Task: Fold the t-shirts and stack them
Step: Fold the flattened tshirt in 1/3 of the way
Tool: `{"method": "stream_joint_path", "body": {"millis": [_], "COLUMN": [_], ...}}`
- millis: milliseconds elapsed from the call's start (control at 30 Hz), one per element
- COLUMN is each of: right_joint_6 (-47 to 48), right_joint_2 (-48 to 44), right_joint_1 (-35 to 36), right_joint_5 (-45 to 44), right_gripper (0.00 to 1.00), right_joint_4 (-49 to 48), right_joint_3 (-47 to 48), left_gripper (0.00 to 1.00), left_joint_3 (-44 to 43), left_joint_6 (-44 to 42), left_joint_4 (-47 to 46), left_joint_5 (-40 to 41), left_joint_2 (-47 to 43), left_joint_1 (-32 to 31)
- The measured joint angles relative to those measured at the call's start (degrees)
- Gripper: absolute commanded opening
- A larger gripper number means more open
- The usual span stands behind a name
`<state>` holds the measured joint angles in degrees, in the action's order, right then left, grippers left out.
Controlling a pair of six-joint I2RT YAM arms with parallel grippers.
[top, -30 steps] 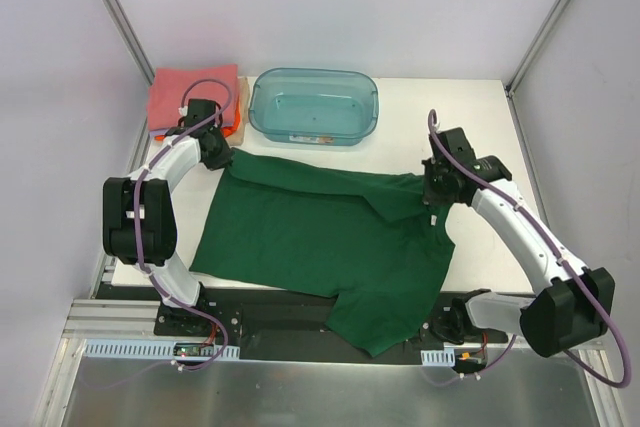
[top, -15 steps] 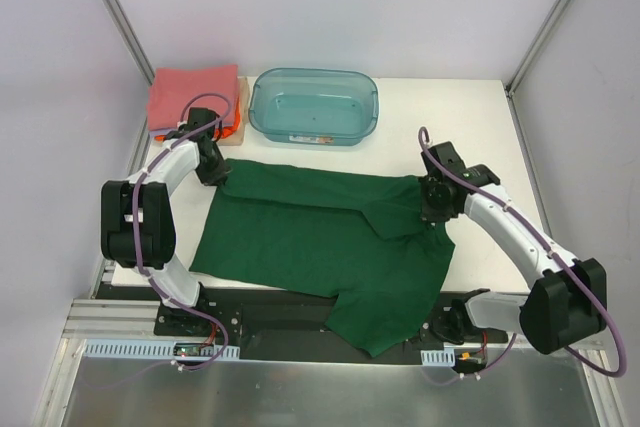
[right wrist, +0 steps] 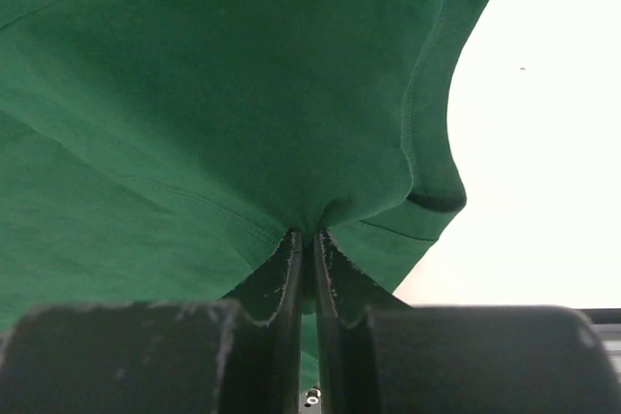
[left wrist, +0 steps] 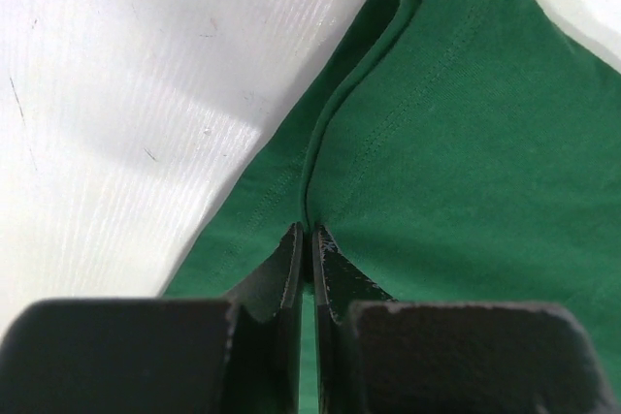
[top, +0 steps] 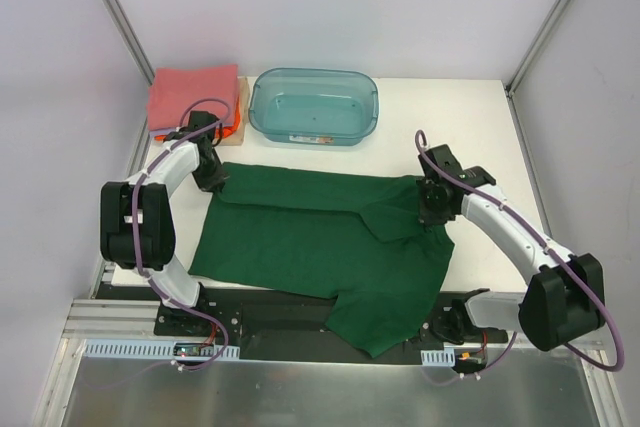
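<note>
Overhead, your left gripper (top: pixel 212 179) and right gripper (top: pixel 432 209) sit at the far corners of the dark green short-sleeved cloth t-shirt (top: pixel 320 237) spread between them. Only the wrist views show it: each pair of fingers (left wrist: pixel 288 273) closed tight on a pinched green fold.

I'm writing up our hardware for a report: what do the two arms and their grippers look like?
Both the left arm and right arm have white tube-like links between chunky black joint housings. A purple cable loops loosely along each. The left gripper and right gripper each have two flat, black, tapering fingers with pale scuffs on their edges.
</note>
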<state>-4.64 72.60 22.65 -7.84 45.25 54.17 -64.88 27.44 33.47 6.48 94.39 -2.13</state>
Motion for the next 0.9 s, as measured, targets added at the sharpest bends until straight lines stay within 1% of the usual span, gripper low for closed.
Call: {"method": "stream_joint_path", "body": {"millis": [300,467,500,533,567,733,767,833,867,900], "right_joint_6": [-3.78,-5.88,-6.19,-6.54,-6.75,-6.88,-6.86,-6.88,-6.88,-6.95], "right_joint_2": [-3.13,-3.87,-3.87,-3.87,-3.85,-3.87,-3.96,-4.61,-5.11,-5.75], "right_joint_1": [3.17,4.57,4.74,4.90,5.05,6.62,7.06,7.85,8.31,8.76], "right_joint_5": [2.69,3.45,3.58,3.61,3.61,4.04,4.90,7.82,8.85,9.51], "right_gripper": [0.10,0.15,0.16,0.20,0.21,0.20,0.20,0.27,0.29,0.33], "right_joint_4": [-0.74,-2.05,-2.29,-2.54,-2.67,-3.65,-4.22,-5.66,-5.97,-6.01], "right_joint_3": [-6.29,-8.66,-9.16,-9.70,-10.19,-11.82,-12.15,-12.92,-13.09,-13.16], "left_gripper": [0.00,0.00,0.00,0.01,0.01,0.02,0.05,0.29,0.32,0.39], "left_joint_3": [-1.64,-3.63,-3.65,-3.65,-3.65,-3.65,-3.65,-3.65,-3.65,-3.65], "left_joint_6": [0.17,0.22,0.24,0.24,0.24,0.24,0.24,0.22,0.09,0.31], "left_joint_4": [0.66,0.68,0.70,0.74,0.76,0.83,0.85,0.92,0.96,0.98], "left_joint_5": [1.60,1.62,1.66,1.70,1.77,2.80,2.95,3.10,3.10,3.15], "left_joint_2": [2.34,2.51,2.54,2.60,2.71,3.10,3.13,3.13,3.13,3.13], "left_joint_1": [0.00,0.00,0.00,0.00,0.00,0.00,0.00,0.00,0.00,0.00]}}
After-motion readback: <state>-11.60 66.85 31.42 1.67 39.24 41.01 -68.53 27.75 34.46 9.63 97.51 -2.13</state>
